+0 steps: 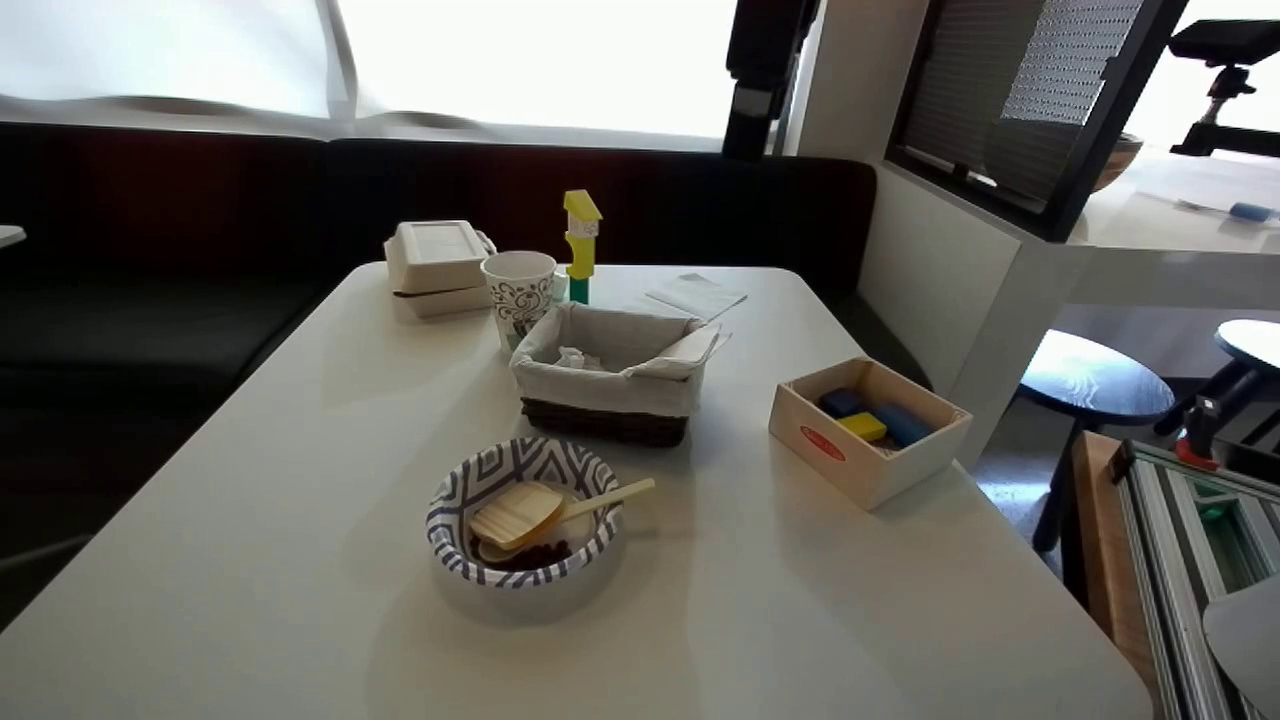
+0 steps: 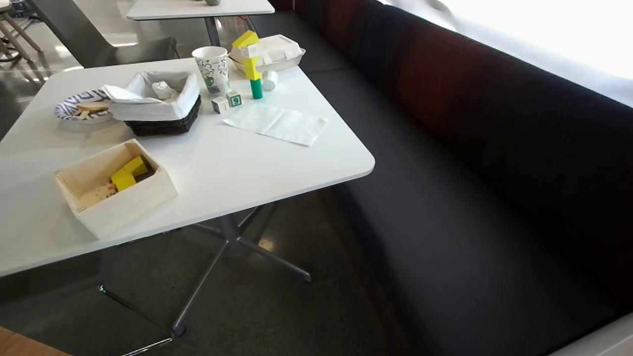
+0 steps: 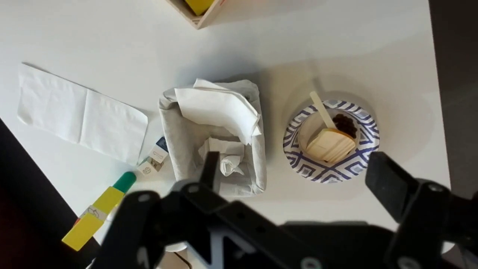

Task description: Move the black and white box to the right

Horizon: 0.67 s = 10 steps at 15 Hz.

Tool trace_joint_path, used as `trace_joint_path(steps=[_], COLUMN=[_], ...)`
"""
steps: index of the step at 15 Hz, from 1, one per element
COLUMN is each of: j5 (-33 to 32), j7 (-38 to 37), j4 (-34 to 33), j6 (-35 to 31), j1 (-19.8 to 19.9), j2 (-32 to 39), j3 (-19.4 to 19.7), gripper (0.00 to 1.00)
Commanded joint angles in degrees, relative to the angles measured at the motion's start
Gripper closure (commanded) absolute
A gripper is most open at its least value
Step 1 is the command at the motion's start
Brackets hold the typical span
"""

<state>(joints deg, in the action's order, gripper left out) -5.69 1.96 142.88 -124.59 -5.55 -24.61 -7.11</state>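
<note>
Wrist view: my gripper over the table, jaws spread, pinching nothing.
Black and white box: on the table, picture-left, partly behind one jaw.
Box's long axis: seemingly across the jaws' spread.
Striped bowl: seen between the jaws, so I likely shift boxward first.

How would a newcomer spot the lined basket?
On the white table, look between the patterned bowl and the paper cup in an exterior view. The rectangular basket sits there; unlike the wooden box, it has dark woven sides and a pale liner folded over its rim.
</note>
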Motion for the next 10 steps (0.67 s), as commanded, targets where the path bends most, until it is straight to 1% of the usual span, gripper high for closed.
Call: trace_joint_path(steps=[1,6,9,10], j5=[2.9,3.6,2.8,3.4], j7=[6.0,10.0,10.5,10.8], j4=[-1.8,-4.6,-7.7,-8.7], j6=[-7.1,-15.2,-19.1,-20.0], j1=[-1.1,-0.5,0.2,0.2], j2=[8.5,19.2,25.6,27.3], j3=[3.2,3.7,3.4,3.3], gripper=[0.00,0.00,0.00,0.00])
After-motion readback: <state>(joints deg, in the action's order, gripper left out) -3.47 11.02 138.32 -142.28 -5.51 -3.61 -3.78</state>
